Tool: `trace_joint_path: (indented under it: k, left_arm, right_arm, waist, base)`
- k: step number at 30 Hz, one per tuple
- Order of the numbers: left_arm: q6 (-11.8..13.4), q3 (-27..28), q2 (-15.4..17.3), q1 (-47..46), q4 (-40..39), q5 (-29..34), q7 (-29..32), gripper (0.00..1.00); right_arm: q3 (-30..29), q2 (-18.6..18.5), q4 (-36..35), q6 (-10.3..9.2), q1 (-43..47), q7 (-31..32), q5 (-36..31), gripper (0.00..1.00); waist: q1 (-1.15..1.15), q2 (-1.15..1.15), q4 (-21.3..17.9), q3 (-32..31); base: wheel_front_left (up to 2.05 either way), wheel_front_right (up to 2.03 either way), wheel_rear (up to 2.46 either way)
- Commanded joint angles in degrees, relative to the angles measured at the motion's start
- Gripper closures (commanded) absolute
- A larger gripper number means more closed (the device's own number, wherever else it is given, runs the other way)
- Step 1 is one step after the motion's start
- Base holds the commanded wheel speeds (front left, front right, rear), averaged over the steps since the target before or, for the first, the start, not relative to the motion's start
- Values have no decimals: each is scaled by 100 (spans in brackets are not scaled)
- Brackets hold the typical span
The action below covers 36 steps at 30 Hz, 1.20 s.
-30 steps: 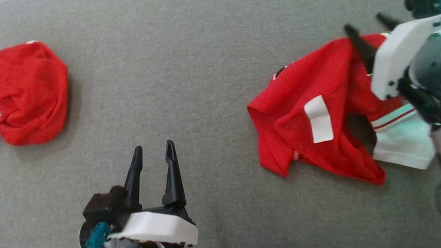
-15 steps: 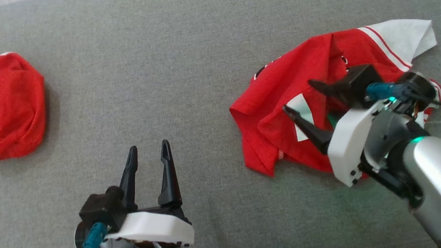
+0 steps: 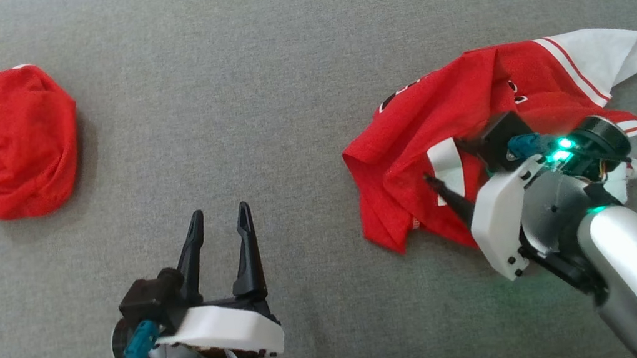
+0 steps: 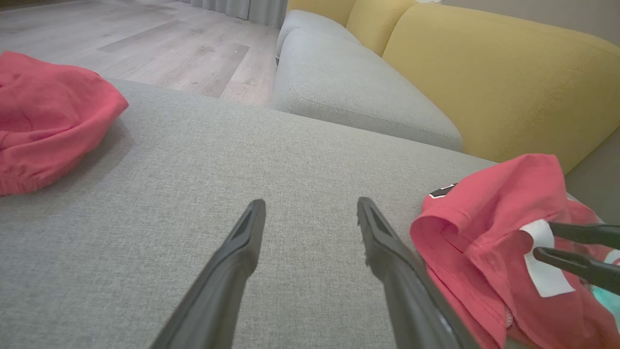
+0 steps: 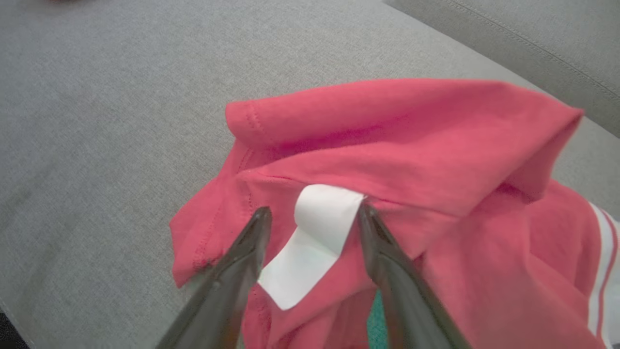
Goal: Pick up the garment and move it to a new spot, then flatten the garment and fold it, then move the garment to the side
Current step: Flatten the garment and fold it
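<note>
Red garment (image 5: 411,126) beneath right fingers (image 5: 242,261) (white patch (image 5: 315,232) between them)

We see a broad grey cushion (image 3: 279,84) with a woven cover spanning the head view. At ten o'clock on it lies a bunched red cloth (image 3: 4,144), a sliver of white at its edge. In the left wrist view, a wooden floor (image 4: 145,43) lies at eleven o'clock, a second grey seat (image 4: 348,92) at twelve, and a yellow backrest (image 4: 484,82) at two, touching that seat.
</note>
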Motion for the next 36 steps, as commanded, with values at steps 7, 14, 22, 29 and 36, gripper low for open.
trace_joint_path:
  k: [7,14,22,29,36]
  left_arm:
    - [5,198,-2,-128,-185,-34,-70,0]
    - [18,242,-2,-42,-173,-27,-70,0]
    - [30,236,-2,-100,-176,-45,-70,0]
    - [128,112,-2,-32,-147,-176,-70,0]
    - [201,-7,-2,42,-166,-246,-70,0]
  right_arm:
    - [-135,17,-190,42,41,-151,70,100]
    - [-184,147,-1116,42,555,-47,1116,100]
    - [424,479,-1578,42,34,337,1923,100]
    - [639,1057,-741,42,-909,436,2145,100]
    - [352,1394,320,42,-1722,-6,2005,100]
  waist:
    - [0,0,-16,-16]
    - [0,0,-68,-113]
    - [0,0,62,-228]
    - [0,0,598,-415]
    - [0,0,895,-499]
  base:
    - [0,0,0]
    - [0,0,0]
    - [0,0,0]
    - [0,0,0]
    - [0,0,0]
